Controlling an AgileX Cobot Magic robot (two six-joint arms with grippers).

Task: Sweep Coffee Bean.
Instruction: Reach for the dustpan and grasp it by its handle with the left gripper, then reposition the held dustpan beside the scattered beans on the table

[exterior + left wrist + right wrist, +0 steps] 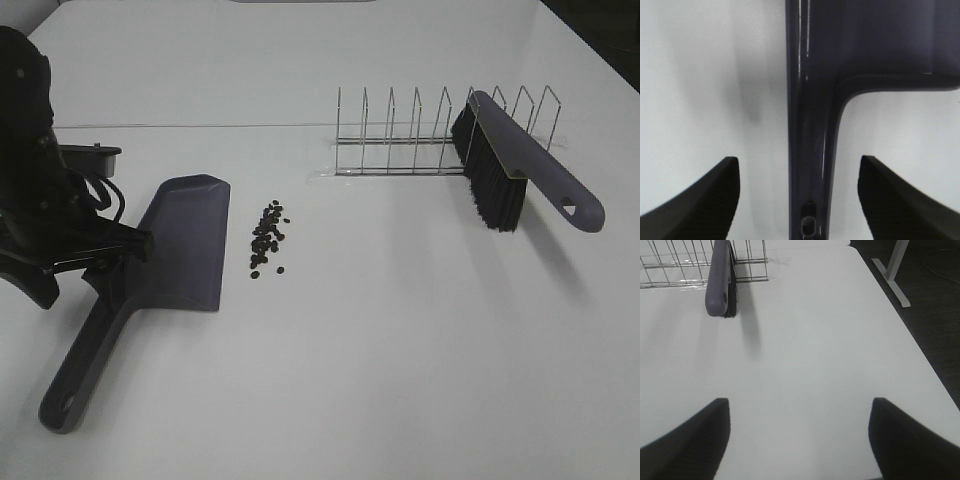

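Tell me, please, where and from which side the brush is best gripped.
I would grip the brush by its bare handle, from above on the right: the handle slopes clear of the wire rack, while the bristles hang on the left side of the head.

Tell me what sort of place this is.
Probably a robot test bench in a lab or office, not a kitchen: a bare white table holds only a staged dustpan, a brush propped on a wire rack, and a small cluster of coffee beans.
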